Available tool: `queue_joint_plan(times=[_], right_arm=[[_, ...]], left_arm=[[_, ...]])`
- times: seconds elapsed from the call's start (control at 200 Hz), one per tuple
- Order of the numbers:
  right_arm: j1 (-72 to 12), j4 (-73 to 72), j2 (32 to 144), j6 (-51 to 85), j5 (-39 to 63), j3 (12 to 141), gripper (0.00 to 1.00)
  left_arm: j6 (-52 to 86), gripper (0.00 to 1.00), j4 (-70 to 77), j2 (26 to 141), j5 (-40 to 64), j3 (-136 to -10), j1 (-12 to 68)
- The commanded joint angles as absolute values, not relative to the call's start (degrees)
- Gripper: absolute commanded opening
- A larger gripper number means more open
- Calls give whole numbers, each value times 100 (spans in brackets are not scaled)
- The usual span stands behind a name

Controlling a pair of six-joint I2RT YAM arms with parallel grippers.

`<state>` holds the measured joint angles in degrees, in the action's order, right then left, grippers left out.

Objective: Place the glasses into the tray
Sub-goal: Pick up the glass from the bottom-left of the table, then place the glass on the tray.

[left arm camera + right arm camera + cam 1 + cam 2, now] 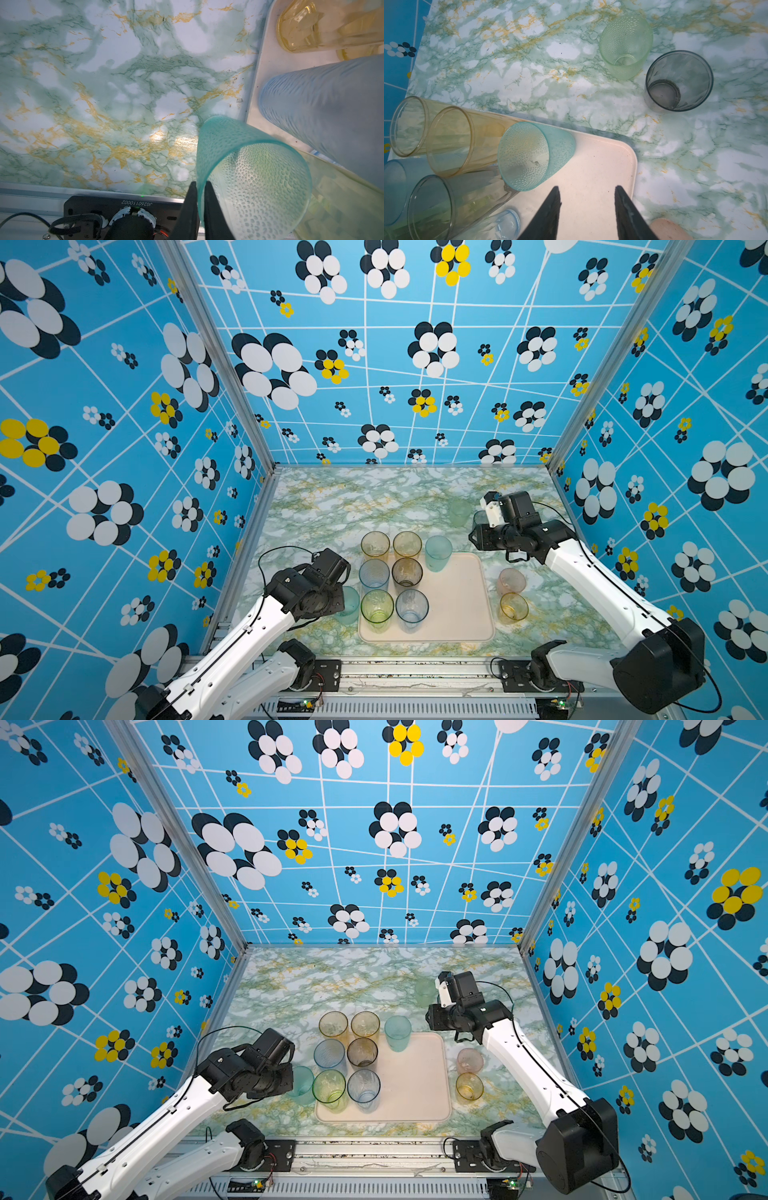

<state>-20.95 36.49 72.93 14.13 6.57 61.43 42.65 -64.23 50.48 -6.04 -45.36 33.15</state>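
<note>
Seven glasses [407, 572] stand upright in the tray [457, 614], packed into its left half, so by our count we are a little past halfway. Five are left on the surface [332, 506].

The nearest of them is the teal glass [249, 176], just beside the tray's left rim. Our left claw [199, 184] pinches its wall at the lip, one finger inside and one outside. We cannot tell whether its base has left the surface.

Beyond the tray's far right corner stand the green glass [626, 45] and the grey glass [679, 81], close together. The pink glass [511, 580] and a short amber glass [514, 606] wait just off the right rim.

Our right claw [587, 207] hangs spread and empty over the tray's far right corner.

We judge the bare right half of the tray roomy enough for all five.
</note>
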Motion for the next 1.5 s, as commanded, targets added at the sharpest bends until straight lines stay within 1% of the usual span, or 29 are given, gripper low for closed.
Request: queue_joint_plan(times=[0.0,0.095,0.16,0.175,0.445,0.6,0.76,0.85,0.99,1.105,1.22,1.375,1.495], right_arm=[[-2065,3546,7225,1355,726,6071,45],[-2064,3551,7225,1354,712,6049,45],[-2063,3547,7225,1354,719,6049,45],[-2065,3547,7217,1349,713,6044,45],[-2069,3517,7216,1360,731,6025,45],[-2065,3516,7209,1368,727,6030,45],[-2066,3557,7181,1371,678,6035,45],[-2061,3568,7154,1362,601,6020,45],[-2061,3656,7077,1361,428,6027,45],[-2046,3728,6934,1415,-38,6016,45],[-1987,4026,6884,1416,-418,6200,46],[-1764,4314,6806,1428,-673,6323,45],[-1567,4359,6674,1467,-762,6319,46]], left_arm=[[4289,10,-6434,5095,-650,-4465,3331],[4296,7,-6434,5126,-650,-4474,3331],[4281,2,-6441,5133,-644,-4474,3331],[4280,0,-6444,5133,-646,-4474,3331],[4249,0,-6653,5027,-862,-4809,3340],[3952,0,-7144,5144,-1344,-5529,3340],[3596,0,-7806,5372,-2135,-6483,3286],[3154,0,-7851,5394,-2558,-7018,3194],[2543,0,-7796,5623,-2783,-7824,2975],[1959,0,-7057,5857,-2609,-8407,2984],[1454,0,-5988,6320,-2035,-8867,3138],[896,0,-5117,7556,-1534,-9758,3819],[609,0,-4701,8514,-891,-10498,4133]])
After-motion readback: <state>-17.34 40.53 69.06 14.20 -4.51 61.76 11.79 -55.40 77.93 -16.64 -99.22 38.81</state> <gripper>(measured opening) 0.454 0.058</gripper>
